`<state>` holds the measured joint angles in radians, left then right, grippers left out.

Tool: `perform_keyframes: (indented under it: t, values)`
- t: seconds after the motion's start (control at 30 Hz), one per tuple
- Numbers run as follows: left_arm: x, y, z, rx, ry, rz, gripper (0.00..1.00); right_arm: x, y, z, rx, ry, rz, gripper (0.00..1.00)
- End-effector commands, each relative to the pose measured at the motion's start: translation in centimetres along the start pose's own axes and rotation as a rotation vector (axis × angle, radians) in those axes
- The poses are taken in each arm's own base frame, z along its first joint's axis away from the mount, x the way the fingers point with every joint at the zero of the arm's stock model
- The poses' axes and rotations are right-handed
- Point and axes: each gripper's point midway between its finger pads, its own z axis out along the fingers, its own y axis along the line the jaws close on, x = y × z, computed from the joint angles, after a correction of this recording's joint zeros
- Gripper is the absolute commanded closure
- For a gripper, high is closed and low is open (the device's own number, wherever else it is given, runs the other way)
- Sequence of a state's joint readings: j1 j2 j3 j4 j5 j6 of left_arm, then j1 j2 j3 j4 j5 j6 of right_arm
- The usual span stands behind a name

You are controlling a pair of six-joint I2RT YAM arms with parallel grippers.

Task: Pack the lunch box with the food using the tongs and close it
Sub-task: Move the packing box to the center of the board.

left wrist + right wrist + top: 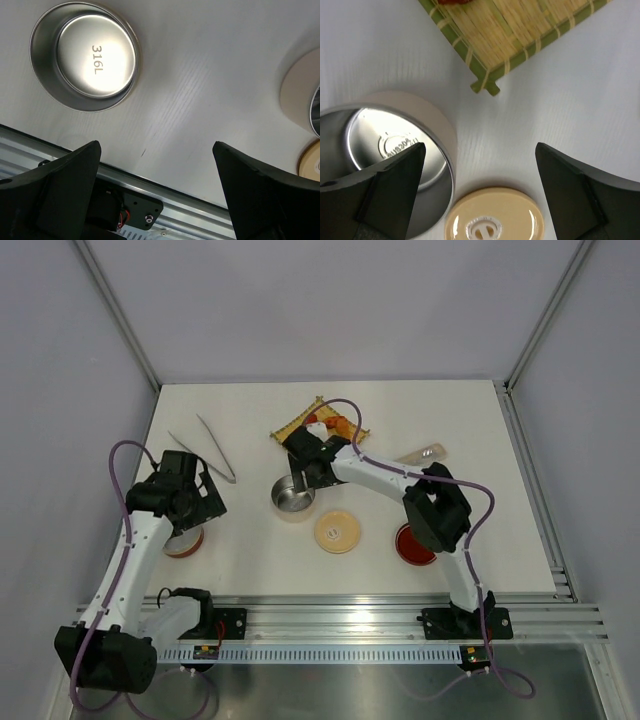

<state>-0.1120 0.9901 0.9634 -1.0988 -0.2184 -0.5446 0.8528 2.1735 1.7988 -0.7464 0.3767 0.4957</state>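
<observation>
The lunch box point(293, 498) is a round steel tin, standing open mid-table; in the right wrist view its outer wall point(427, 117) looks pale beige. Its cream lid point(338, 532) point(495, 217) lies flat just right of it. The food point(333, 424), red and orange pieces, rests on the woven mat point(318, 426) point(520, 35) behind. The tongs point(207, 451) lie on the table at far left. My right gripper point(308, 478) point(480, 145) hangs open and empty between tin, lid and mat. My left gripper point(190, 512) point(156, 145) is open and empty, near the tongs' near end.
A second steel tin point(185, 541) point(85, 55) with a red-brown outside sits under my left arm. A red lid point(415, 545) lies at the right, partly under my right arm. A translucent oblong case point(422, 453) lies beyond it. The metal rail point(350, 615) runs along the near edge.
</observation>
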Motion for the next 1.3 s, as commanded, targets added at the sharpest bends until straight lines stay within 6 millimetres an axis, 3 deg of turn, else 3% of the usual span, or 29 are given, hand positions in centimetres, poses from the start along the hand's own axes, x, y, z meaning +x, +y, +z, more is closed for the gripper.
perform_keyframes:
  t: [0.0, 0.2, 0.37, 0.47, 0.53, 0.8, 0.9, 1.03, 1.13, 1.27]
  values:
    - [-1.1, 0.8, 1.2, -0.047, -0.027, -0.074, 0.01, -4.2, 0.4, -7.6, -0.160, -0.152, 0.105, 0.00]
    - [-2.2, 0.2, 4.3, -0.050, -0.024, -0.098, 0.01, -2.7, -2.4, -10.3, -0.141, -0.175, 0.132, 0.00]
    - [-3.4, -3.4, 7.8, 0.091, 0.034, -0.081, 0.01, -1.2, -4.2, -11.6, -0.131, -0.183, 0.157, 0.01]
    - [-2.8, -4.4, 10.6, 0.087, 0.113, -0.082, 0.01, 0.3, -6.4, -12.5, -0.083, -0.185, 0.162, 0.01]
    - [-2.6, -5.0, 11.1, 0.113, 0.136, -0.086, 0.01, 0.6, -7.4, -13.0, -0.059, -0.191, 0.172, 0.01]
    - [-5.0, -10.6, 9.4, 0.363, 0.104, -0.015, 0.01, 1.8, -9.7, -15.0, -0.033, -0.208, 0.222, 0.01]
    - [-4.8, -13.0, 9.1, 0.417, 0.134, 0.029, 0.01, 2.1, -10.1, -15.0, -0.016, -0.207, 0.230, 0.01]
    - [-6.1, -17.5, 7.8, 0.486, 0.112, 0.115, 0.01, 2.8, -10.3, -14.7, 0.002, -0.178, 0.230, 0.01]
    - [-6.4, -18.5, 9.0, 0.472, 0.156, 0.118, 0.01, 3.3, -10.7, -15.0, 0.010, -0.168, 0.242, 0.01]
    - [-9.0, -19.9, 7.2, 0.491, 0.103, 0.143, 0.01, 3.8, -11.9, -16.3, 0.017, -0.191, 0.278, 0.00]
